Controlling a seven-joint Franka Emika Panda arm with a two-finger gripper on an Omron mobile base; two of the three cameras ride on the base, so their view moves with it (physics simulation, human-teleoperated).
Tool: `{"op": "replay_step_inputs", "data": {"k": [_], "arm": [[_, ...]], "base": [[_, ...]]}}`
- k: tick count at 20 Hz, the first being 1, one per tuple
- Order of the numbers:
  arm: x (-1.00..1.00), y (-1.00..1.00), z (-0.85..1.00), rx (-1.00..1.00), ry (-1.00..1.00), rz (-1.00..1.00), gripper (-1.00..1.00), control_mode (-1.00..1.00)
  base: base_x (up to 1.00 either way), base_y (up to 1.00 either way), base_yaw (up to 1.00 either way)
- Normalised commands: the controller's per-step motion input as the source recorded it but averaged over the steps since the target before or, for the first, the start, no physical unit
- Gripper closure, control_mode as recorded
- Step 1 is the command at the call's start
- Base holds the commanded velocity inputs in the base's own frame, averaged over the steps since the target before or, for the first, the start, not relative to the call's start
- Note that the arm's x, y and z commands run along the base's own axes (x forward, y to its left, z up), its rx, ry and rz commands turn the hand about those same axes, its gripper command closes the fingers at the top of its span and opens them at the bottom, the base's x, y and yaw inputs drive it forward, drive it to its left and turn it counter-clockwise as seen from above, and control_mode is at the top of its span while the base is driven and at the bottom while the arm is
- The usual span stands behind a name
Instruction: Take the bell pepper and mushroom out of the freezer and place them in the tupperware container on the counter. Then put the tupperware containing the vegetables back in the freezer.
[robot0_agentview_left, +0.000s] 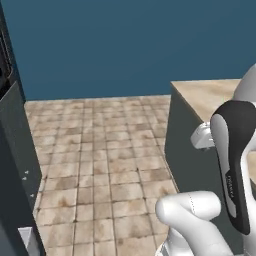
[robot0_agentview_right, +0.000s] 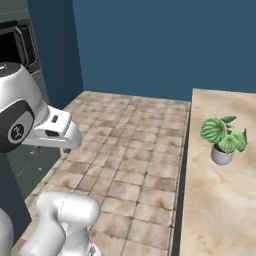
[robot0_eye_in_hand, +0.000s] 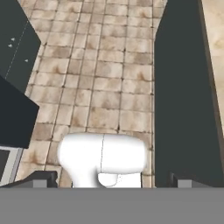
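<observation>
Item one, your gripper (robot0_eye_in_hand: 111, 179): in the hand view its two dark fingertips (robot0_eye_in_hand: 41, 178) stand at the far left and far right of the bottom edge, spread as wide as they go, with nothing between them and nothing touched. It points down at the tiled floor (robot0_eye_in_hand: 105, 87) in the aisle.

Item two, the counter (robot0_agentview_right: 220, 200): you have its beige marbled top on the right of the right base view, and its dark side panel (robot0_eye_in_hand: 183, 96) runs down the right of the hand view. A small potted plant (robot0_agentview_right: 222, 137) with striped green leaves stands on it, near the aisle edge.

Item three, tall dark cabinetry (robot0_agentview_left: 15, 165) lines the left of the aisle; you cannot tell from here whether it is the freezer.

Item four, writing: a small round emblem (robot0_agentview_right: 17, 131) sits on the arm's dark joint and faint lettering (robot0_agentview_left: 231, 187) runs along a dark link, both too small to read
</observation>
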Motion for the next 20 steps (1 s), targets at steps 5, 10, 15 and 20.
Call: {"op": "replay_step_inputs", "data": {"k": [5,10,15,20], "arm": [[0.0,0.0,0.0,0.0,0.0,0.0,-1.0,1.0],[0.0,0.0,0.0,0.0,0.0,0.0,-1.0,1.0],[0.0,0.0,0.0,0.0,0.0,0.0,-1.0,1.0],[0.0,0.0,0.0,0.0,0.0,0.0,-1.0,1.0]], "base": [[1.0,-0.01,0.03],[1.0,0.0,0.34],[1.0,0.0,0.77],[0.88,0.0,0.82]]}}
